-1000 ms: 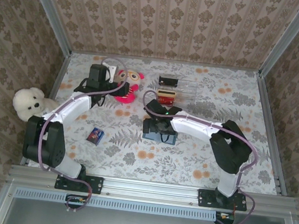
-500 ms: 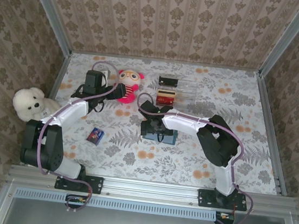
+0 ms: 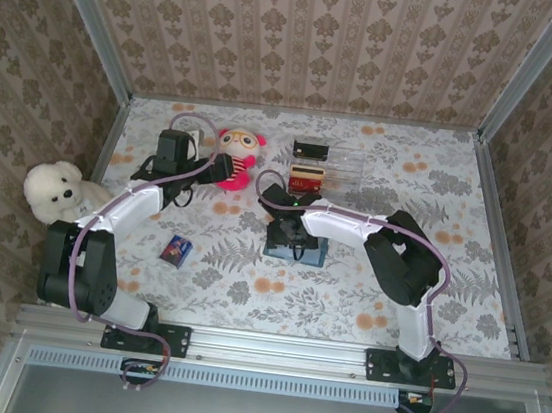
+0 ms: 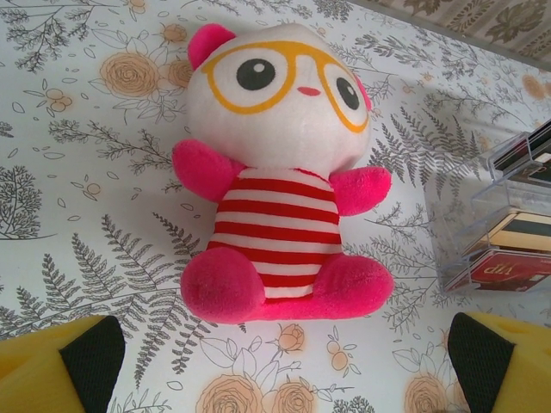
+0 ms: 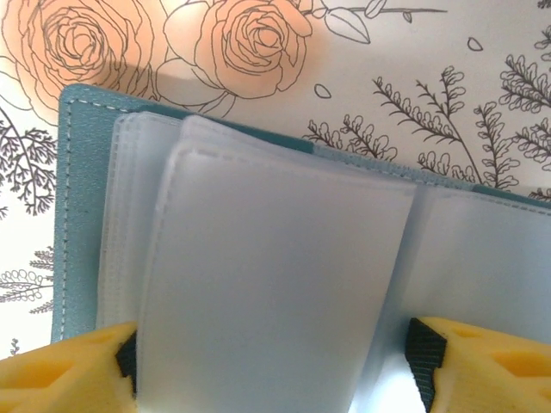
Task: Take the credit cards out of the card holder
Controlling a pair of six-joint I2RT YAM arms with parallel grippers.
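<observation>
Floral-print worktop (image 3: 365, 298), walled by patterned paper, carries your card holder (image 5: 77, 215) at its middle, lying open with clear sleeves (image 5: 258, 258) up. Your right tool (image 5: 274, 366) sits over the holder, fingers spread either side of a sleeve. Just beyond the holder, credit cards (image 3: 306, 180) rest in a clear tray (image 3: 347, 165). Beyond-left of the holder, your left tool (image 4: 275, 366) hangs spread over a pink plush (image 4: 280, 198).

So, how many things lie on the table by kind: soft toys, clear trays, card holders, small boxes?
Soft plush toys: 2 (white fluffy bear, pink striped doll)
Clear plastic tray: 1
Teal-blue card holder: 1
Small blue box: 1
Total: 5
</observation>
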